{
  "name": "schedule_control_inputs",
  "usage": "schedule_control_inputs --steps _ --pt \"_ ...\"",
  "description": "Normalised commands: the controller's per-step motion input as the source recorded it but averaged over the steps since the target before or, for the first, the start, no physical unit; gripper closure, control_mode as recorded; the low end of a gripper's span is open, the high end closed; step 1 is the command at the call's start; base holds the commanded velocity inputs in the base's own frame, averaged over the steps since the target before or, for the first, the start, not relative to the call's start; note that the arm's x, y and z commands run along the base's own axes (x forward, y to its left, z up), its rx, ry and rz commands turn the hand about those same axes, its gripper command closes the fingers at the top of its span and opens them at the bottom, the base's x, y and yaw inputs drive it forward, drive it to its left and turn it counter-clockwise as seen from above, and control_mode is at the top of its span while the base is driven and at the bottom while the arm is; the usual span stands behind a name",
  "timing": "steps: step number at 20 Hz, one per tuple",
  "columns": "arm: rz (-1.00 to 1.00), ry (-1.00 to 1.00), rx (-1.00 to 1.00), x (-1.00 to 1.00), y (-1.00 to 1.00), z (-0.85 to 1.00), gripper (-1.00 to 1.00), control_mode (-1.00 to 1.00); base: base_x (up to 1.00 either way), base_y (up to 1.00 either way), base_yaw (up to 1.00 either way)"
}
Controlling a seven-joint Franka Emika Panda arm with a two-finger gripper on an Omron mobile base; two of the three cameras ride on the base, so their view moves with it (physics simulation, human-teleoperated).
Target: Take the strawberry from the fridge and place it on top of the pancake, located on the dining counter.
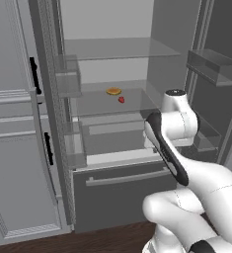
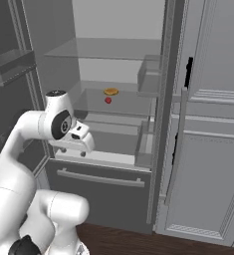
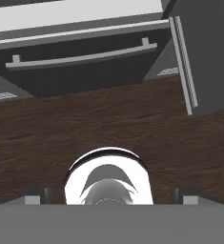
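Fingertips (image 3: 32, 196) of the gripper (image 3: 108, 198) sit far apart at the bottom of the hand view, so the jaws are wide open and they hold nothing. The hand points down at the dark wood floor (image 3: 108, 124), with the bottom drawer (image 3: 80, 62) of the fridge and its long grey handle at the top of that view. In the right base view the hand (image 2: 73, 139) hangs low in front of the open fridge (image 2: 118, 30), well below the food. The strawberry (image 1: 121, 100) is a tiny red berry on a glass shelf (image 1: 95, 106) inside the fridge, just beside a flat orange round food (image 1: 113, 91) that has no plate. I think the step now is the very start: reaching in for the berry. Next the arm has to lift the hand up, turn it to face the shelf, and slide the open jaws around the berry without bumping the orange food. The berry is small and round, so it could roll away. Both fridge doors stand open, with clear bins on their insides. Light grey cabinets (image 1: 14, 148) with black handles stand next to the fridge.
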Motion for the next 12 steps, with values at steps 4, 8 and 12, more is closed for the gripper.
schedule_control_inputs --steps 4,8,12 --pt "-0.17 -0.04 0.01 0.0 0.0 -0.42 -1.0 -1.0 0.0 0.0 0.0" --pt "0.24 -0.03 0.01 -0.04 0.0 -0.21 -1.0 -1.0 0.0 0.0 0.0" --pt "0.34 0.0 0.02 -0.1 0.09 -0.31 -1.0 -1.0 0.0 0.0 0.0"
